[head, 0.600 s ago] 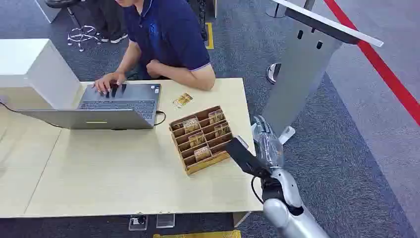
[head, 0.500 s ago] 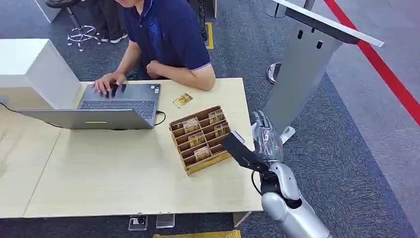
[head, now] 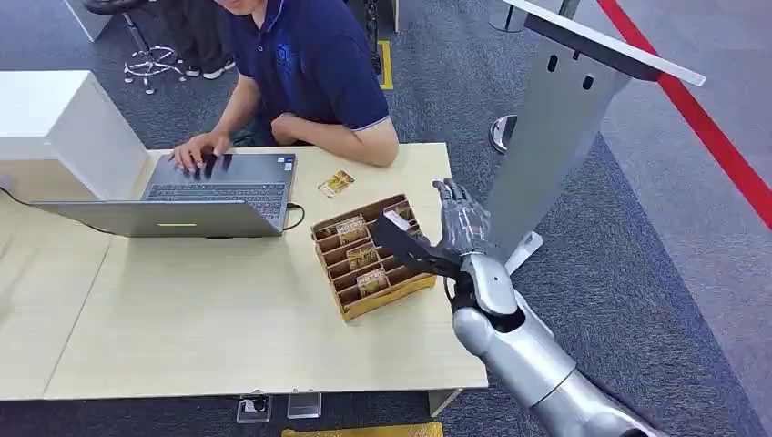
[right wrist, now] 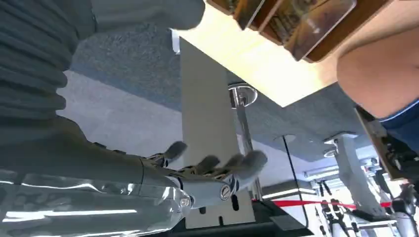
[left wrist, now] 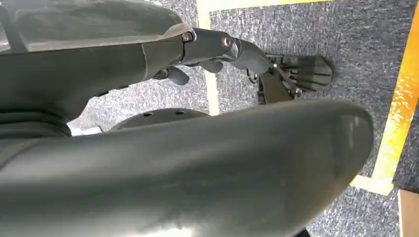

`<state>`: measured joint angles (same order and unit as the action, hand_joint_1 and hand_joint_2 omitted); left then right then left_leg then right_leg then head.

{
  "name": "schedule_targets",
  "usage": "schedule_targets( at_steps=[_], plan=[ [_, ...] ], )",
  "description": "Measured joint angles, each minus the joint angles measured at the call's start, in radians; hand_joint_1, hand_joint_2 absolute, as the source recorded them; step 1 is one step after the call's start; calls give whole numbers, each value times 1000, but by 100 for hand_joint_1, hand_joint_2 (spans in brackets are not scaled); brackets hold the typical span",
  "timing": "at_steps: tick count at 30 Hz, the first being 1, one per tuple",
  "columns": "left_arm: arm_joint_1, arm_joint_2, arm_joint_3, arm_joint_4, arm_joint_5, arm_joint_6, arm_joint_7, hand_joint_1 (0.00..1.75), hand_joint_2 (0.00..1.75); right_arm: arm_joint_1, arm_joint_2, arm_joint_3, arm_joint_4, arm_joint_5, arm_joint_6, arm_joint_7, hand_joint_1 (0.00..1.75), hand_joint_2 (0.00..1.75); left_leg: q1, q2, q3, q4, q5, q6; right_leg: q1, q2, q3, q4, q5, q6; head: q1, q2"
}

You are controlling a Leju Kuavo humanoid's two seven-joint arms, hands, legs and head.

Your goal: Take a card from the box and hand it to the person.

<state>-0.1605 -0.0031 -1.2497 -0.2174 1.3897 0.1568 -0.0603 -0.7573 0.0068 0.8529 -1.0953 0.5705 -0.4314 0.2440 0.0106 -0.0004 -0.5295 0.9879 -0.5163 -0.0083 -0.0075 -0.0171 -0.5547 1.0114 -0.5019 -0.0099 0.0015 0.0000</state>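
Up and in comes the right hand (head: 462,218), swinging from beside the table's edge at about four o'clock of the box (head: 371,257) to hover just off its three o'clock side, and the arm has stretched forward with it. Fingers are spread wide and they hold nothing; the right wrist view says the same, fingers (right wrist: 217,165) fanned out in open air with the box's edge and the table (head: 228,319) beyond them.

Cards (head: 361,256) sit upright in their slots, none lifted yet. One loose card (head: 336,184) lies flat on the table at about eleven o'clock of the box, near the person's (head: 305,68) forearm. The person is busy at the laptop (head: 196,196), one hand on the keys.

What does this shift mean? My read: the reach is under way and the pick is not yet made. The hand must drop over a slot and pinch one card by its top edge, which looks a fiddly job even with the cards spaced apart.

As for the left hand (left wrist: 222,47), it hangs low over the carpet, and its fingers look curled in on nothing.
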Motion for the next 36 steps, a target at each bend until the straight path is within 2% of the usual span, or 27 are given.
schedule_targets(
  at_steps=[36],
  plan=[
    [3, 0, 0, 0, 4, -1, -5, 0, 0, 19, -11, -13, -24, -111, 7, -57, 0, 175, 0, 0, 0, 0, 0, 0, 0, 0, 0, 0, 0, 0, 2, 0]
  ],
)
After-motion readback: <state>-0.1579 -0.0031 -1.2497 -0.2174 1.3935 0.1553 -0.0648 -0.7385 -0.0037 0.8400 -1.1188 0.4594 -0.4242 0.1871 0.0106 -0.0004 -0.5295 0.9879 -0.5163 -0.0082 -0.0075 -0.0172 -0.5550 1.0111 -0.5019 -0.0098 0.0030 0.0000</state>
